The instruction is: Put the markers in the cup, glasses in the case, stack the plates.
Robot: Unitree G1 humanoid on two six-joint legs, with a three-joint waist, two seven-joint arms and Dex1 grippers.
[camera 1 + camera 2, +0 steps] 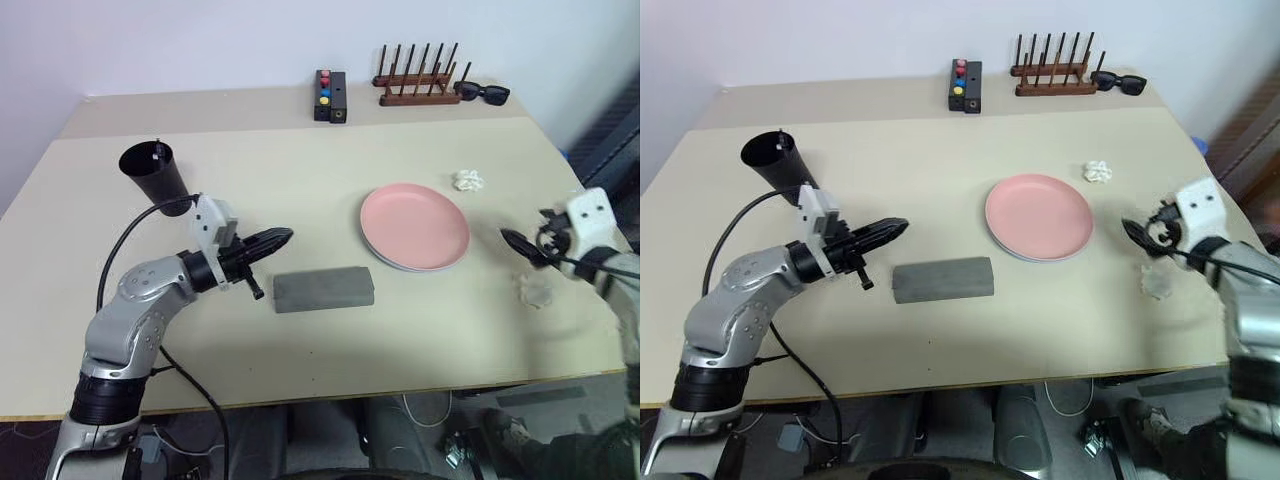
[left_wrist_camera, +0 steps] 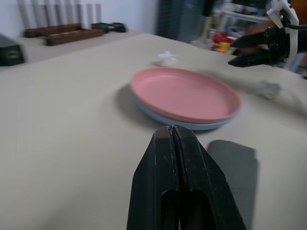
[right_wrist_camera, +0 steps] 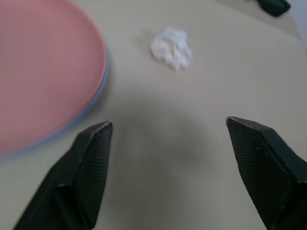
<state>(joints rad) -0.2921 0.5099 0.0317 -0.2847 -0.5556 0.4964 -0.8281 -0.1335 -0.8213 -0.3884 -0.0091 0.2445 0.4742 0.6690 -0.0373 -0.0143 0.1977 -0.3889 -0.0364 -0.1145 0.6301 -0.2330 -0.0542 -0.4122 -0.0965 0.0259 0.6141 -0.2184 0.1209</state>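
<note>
The salmon pink plate [image 1: 415,225] lies on top of the light blue plate [image 2: 201,126], whose rim shows beneath it, right of the table's middle. The grey case [image 1: 323,289] lies shut near the front, left of the plates. The black cup [image 1: 155,175] stands at the far left, and a slim dark tip pokes above its rim. The glasses lie at the back right. My left gripper [image 1: 277,239] is shut and empty, hovering level just above and left of the case. My right gripper [image 3: 168,124] is open with nothing between its fingers, right of the plates.
A crumpled white wad [image 1: 468,180] lies behind the plates, and a pale scrap [image 1: 536,290] sits near the right edge under my right arm. Along the back stand a wooden peg rack [image 1: 415,85], black sunglasses [image 1: 483,93] and a black box with coloured buttons [image 1: 330,97].
</note>
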